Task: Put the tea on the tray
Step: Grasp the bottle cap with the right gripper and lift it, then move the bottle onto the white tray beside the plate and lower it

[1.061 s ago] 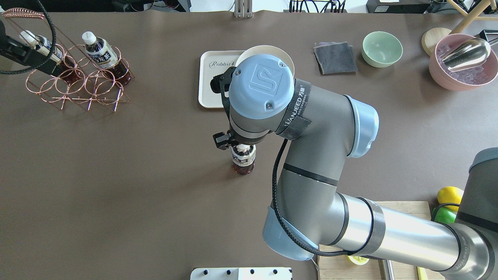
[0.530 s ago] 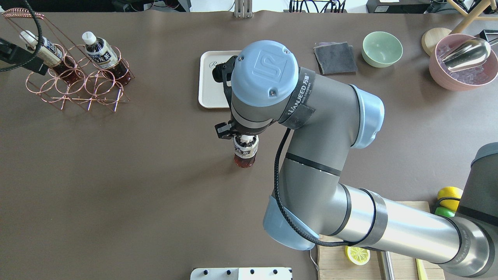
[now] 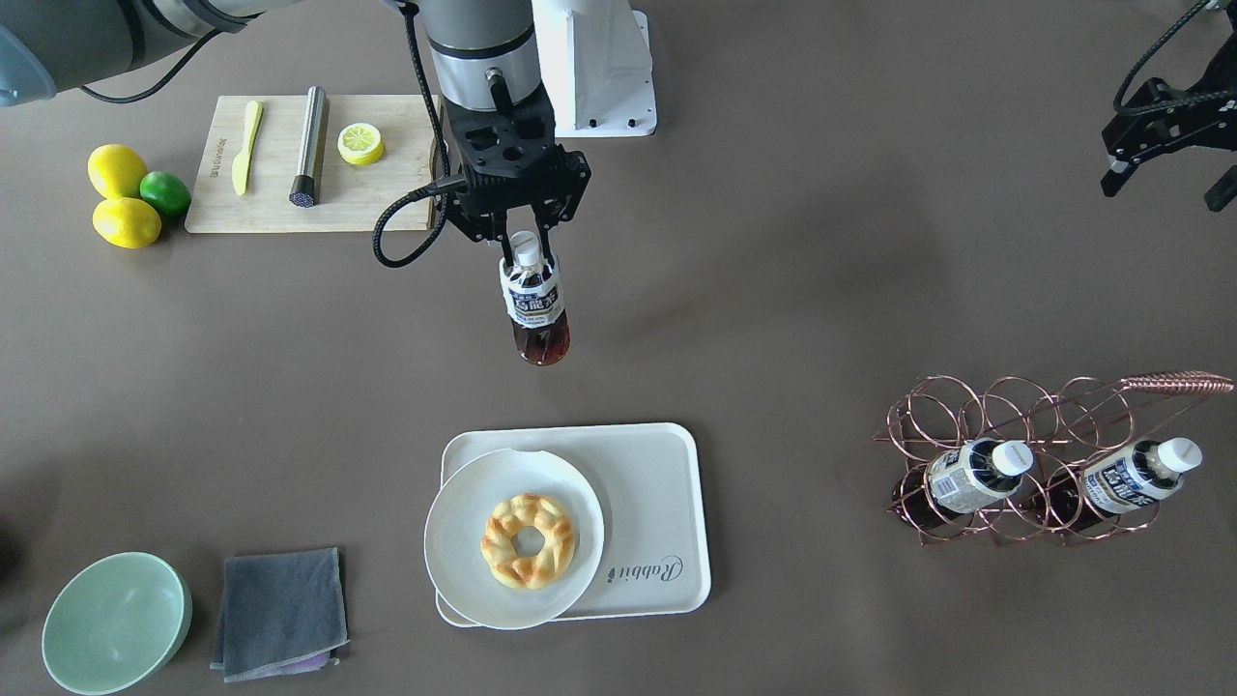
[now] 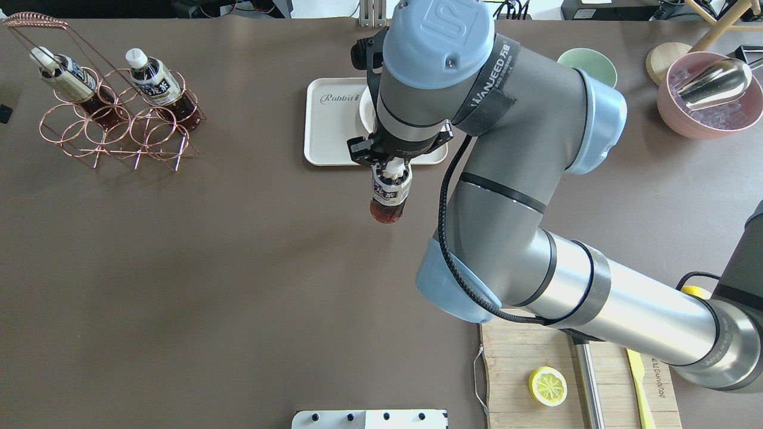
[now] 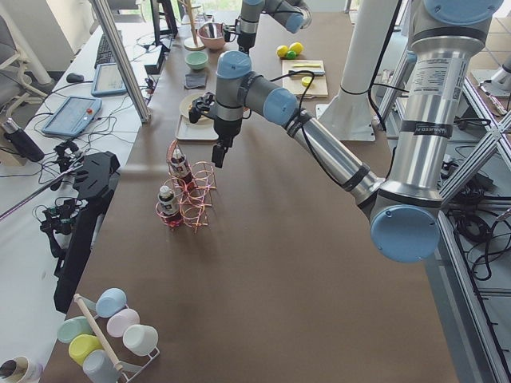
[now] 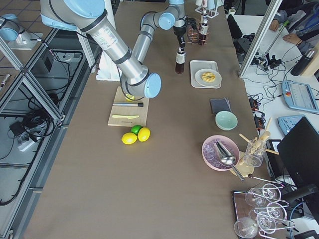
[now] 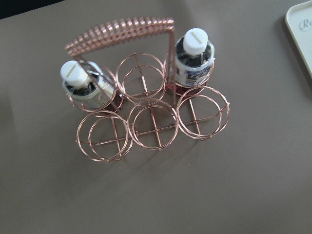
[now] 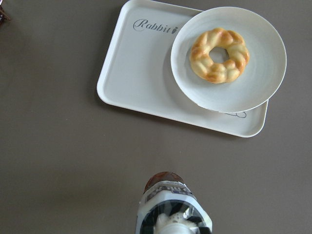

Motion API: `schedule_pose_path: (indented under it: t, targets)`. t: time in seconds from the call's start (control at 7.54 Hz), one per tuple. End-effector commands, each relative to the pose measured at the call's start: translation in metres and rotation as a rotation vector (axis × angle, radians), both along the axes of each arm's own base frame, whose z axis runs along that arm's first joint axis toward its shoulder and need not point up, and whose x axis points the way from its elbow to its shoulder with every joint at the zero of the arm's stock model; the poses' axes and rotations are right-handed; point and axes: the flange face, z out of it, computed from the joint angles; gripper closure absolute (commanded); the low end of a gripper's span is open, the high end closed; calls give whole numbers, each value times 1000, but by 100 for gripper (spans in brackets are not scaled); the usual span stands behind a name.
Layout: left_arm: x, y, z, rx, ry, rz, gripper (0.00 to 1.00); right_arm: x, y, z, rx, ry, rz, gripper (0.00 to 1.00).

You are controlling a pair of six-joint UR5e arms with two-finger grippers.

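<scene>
My right gripper point(image 3: 530, 253) is shut on the neck of the tea point(image 3: 534, 311), a small bottle of dark liquid with a white cap. It hangs upright above the table, just short of the tray's robot-side edge. It shows in the overhead view point(image 4: 388, 196) and the right wrist view point(image 8: 170, 204). The tray point(image 3: 657, 483), cream-white with "Rabbit" on it, carries a round plate point(image 3: 464, 570) with a doughnut; its other half is bare point(image 8: 131, 73). My left gripper point(image 3: 1167, 188) is open and empty near the wire rack.
A copper wire rack point(image 3: 1044, 406) holds two alike bottles point(image 3: 971, 474) point(image 3: 1126, 474). A cutting board point(image 3: 280, 193) with knife and lemon slice, lemons point(image 3: 121, 198), a green bowl point(image 3: 116, 623) and a grey cloth point(image 3: 280, 614) lie around. A pink bowl point(image 4: 709, 101) stands at the overhead's far right.
My right gripper has carried the tea away from the robot towards the tray. My left arm has drawn back from the rack, out of the overhead view's left edge.
</scene>
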Motion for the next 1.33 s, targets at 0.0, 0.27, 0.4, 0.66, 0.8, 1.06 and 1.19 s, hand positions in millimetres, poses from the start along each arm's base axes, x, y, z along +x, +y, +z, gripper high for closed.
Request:
schedule_pose_path:
  t: [0.0, 0.27, 0.4, 0.66, 0.8, 1.06, 1.19]
  targets:
    - [-41, 16, 38, -17, -29, -11, 3, -12, -88, -57, -68, 10, 53, 100]
    - [-52, 30, 55, -50, -38, -27, 3, -48, -151, -68, -80, -33, 98, 100]
    - [-57, 47, 61, -47, -45, -14, 3, -66, -170, -71, -99, -20, 106, 100]
    - [-70, 62, 65, -53, -49, -31, 2, -89, -192, -81, -123, -19, 123, 100]
    - [-70, 62, 65, -53, -49, -31, 2, -99, -199, -72, -131, -13, 123, 100]
    - [-71, 64, 63, -49, -48, -31, 2, -114, -198, -66, -143, 2, 116, 100]
    - [-71, 64, 63, -48, -48, -31, 3, -115, -198, -66, -136, -4, 117, 100]
